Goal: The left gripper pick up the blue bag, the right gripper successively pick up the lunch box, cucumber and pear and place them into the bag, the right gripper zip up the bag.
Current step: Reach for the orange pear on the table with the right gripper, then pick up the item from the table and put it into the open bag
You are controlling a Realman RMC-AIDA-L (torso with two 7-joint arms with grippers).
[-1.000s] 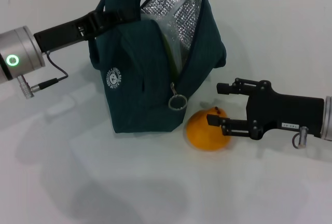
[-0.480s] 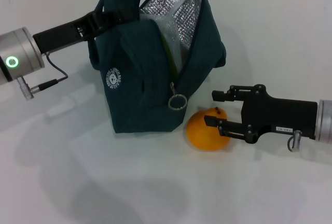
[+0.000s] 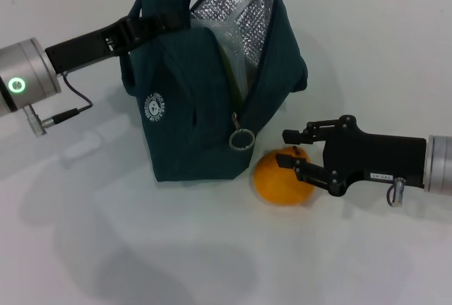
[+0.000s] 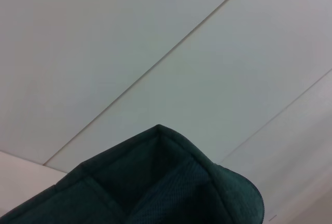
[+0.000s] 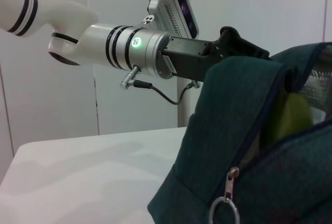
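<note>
The blue bag point(image 3: 205, 107) stands upright on the white table with its foil-lined mouth open. My left gripper point(image 3: 145, 26) is shut on its handle and holds the bag up; the right wrist view shows the same grip point(image 5: 233, 45). The left wrist view shows mostly the white wall, with the bag's fabric point(image 4: 155, 182) at the bottom. The orange pear point(image 3: 277, 180) lies on the table against the bag's front, under the ring zip pull point(image 3: 241, 139). My right gripper point(image 3: 284, 150) is open, with one finger on each side of the pear's top. A green sliver point(image 5: 293, 115), likely the cucumber, shows inside the mouth. The lunch box is hidden.
The white table point(image 3: 176, 248) stretches bare in front of the bag and to its right. A black cable point(image 3: 74, 104) hangs from the left wrist. A white panelled wall point(image 4: 129, 37) stands behind.
My right gripper has moved left towards the bag, so its open fingers now straddle the pear. The bag, the pear and the left arm have stayed where they were.
</note>
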